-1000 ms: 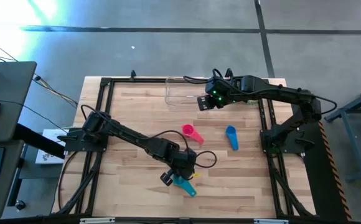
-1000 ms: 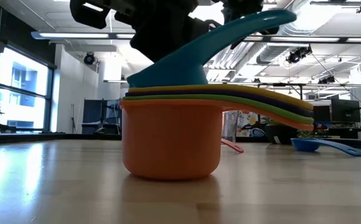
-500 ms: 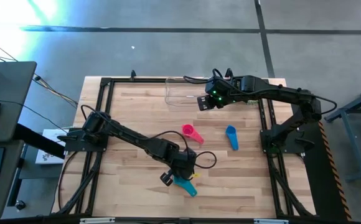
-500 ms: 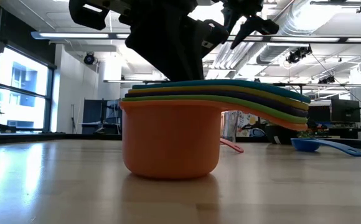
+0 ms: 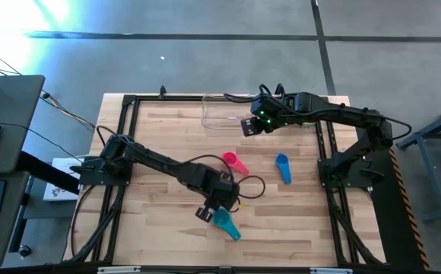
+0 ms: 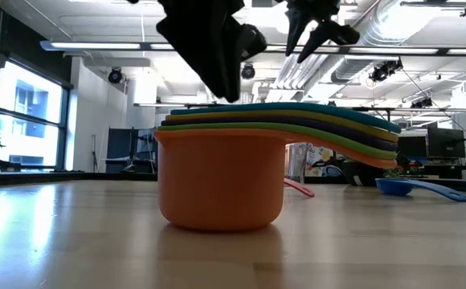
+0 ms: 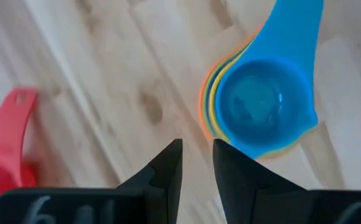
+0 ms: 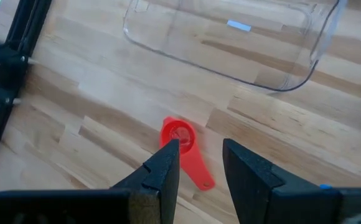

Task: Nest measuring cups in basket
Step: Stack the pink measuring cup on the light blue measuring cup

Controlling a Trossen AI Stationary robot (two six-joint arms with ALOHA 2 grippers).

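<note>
A stack of nested measuring cups (image 5: 224, 223) stands on the table near the front, orange at the bottom (image 6: 221, 185) and teal on top (image 7: 261, 102), with the handles lying one over another (image 6: 353, 128). My left gripper (image 7: 196, 163) hangs just above and beside the stack, slightly open and empty. A red-pink cup (image 5: 234, 162) and a blue cup (image 5: 283, 167) lie apart on the table. The clear basket (image 5: 226, 113) stands at the far edge. My right gripper (image 8: 199, 155) hovers beside it, slightly open and empty.
A black cable loop (image 5: 252, 190) hangs from the left arm, right of the left gripper. The black frame rails (image 5: 129, 152) run along both sides of the wooden table. The red-pink cup lies between the stack and the basket.
The teal cup, held tilted with its handle up a second ago, has dropped level onto the stack. My left gripper has let go of it and risen clear of the stack. My right arm has kept still.
</note>
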